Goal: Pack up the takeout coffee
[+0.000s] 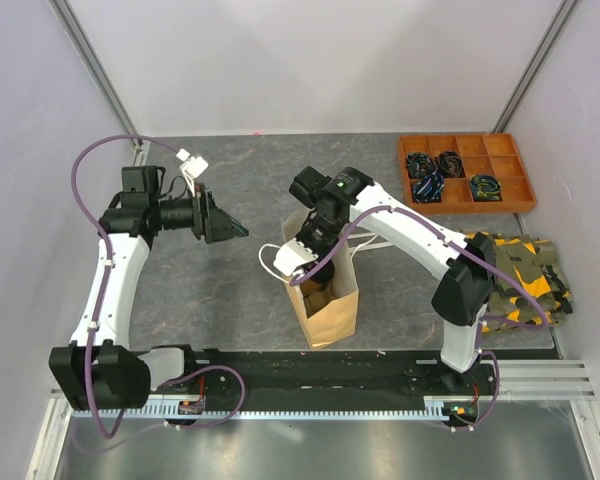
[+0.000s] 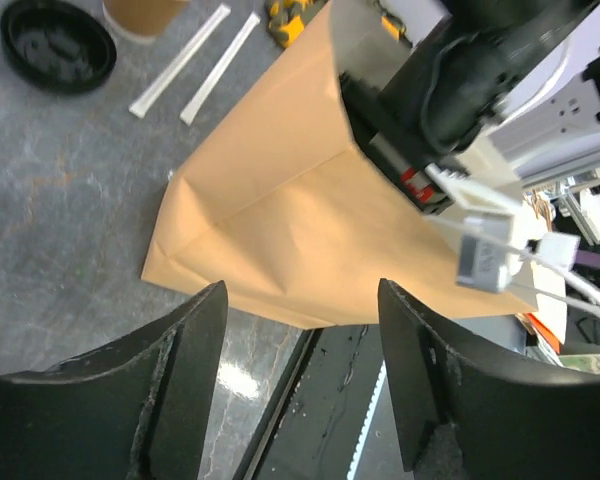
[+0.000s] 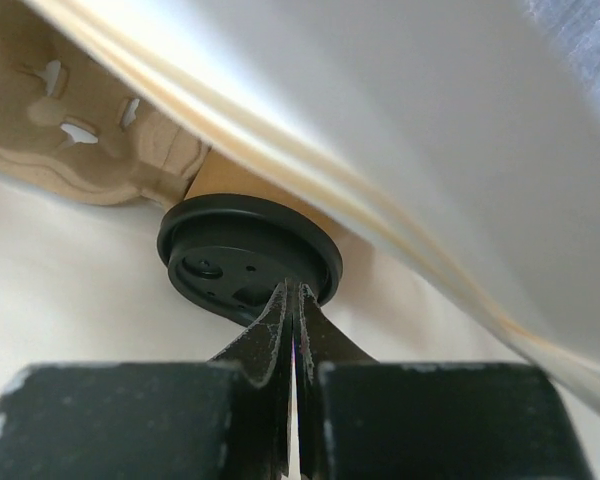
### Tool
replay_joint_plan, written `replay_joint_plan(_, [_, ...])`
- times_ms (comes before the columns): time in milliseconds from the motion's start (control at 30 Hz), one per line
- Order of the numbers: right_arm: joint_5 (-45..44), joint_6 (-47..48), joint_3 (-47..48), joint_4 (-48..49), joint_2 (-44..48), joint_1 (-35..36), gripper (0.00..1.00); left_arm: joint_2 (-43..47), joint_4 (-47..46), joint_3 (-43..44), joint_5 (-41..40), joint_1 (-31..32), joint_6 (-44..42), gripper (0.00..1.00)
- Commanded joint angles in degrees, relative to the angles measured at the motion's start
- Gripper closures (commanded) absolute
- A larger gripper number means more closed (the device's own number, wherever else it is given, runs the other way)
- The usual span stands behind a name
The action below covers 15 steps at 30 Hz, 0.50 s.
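A: Where's the coffee cup [image 3: 220, 180]?
B: In the bag [image 1: 332, 310], mostly hidden under its black lid [image 3: 220, 250]. My right gripper [image 3: 291, 290] is pressed together at its rim; left gripper [image 2: 300, 292] spread.

Two kraft cups [image 2: 145, 12] [image 3: 216, 180], two black lids [image 2: 58, 42] [image 3: 250, 255], two white wrapped sticks [image 2: 180, 60] at twelve o'clock in the left wrist view. One paper bag [image 1: 332, 312], one pulp carrier [image 3: 70, 130], one orange tray [image 1: 470, 206] at two o'clock from above, one camouflage cloth [image 1: 525, 275].
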State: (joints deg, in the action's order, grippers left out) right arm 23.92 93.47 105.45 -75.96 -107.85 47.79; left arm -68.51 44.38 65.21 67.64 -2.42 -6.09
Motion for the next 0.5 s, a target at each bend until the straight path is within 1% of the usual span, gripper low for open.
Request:
replay_joint_plan(0, [0.69,2.42,-0.6,-6.39,2.03,0.29,0.98,-0.12,-4.47,8.08,0.67,3.89,5.55,0.3])
replay_joint_plan(33, [0.51,1.81,-0.6,-6.13,1.95,0.37,0.98,-0.48,-4.48,9.22,-1.78,5.56,7.04,0.3])
replay_joint_plan(67, [0.42,1.28,-0.6,-6.04,1.86,0.37,0.98,-0.48,-4.57,10.63,-3.37,9.23,7.14,0.3])
replay_joint_plan(167, [-0.19,-0.92,0.02,-5.34,1.77,0.37,0.98,-0.66,-3.51,11.43,-9.53,13.82,6.61,0.29])
replay_joint_plan(300, [-0.02,-2.94,0.2,-3.93,2.47,0.37,0.97,-3.28,-2.64,12.48,-14.45,15.33,8.98,0.29])
replay_joint_plan(433, [0.25,-3.47,-2.43,-1.21,4.58,0.37,0.96,-5.4,-1.4,14.59,-14.99,17.53,9.6,0.28])
replay_joint_plan(467, [0.16,-3.82,-2.53,-0.77,4.67,0.37,0.96,-5.49,-1.05,14.59,-15.25,18.4,9.43,0.29])
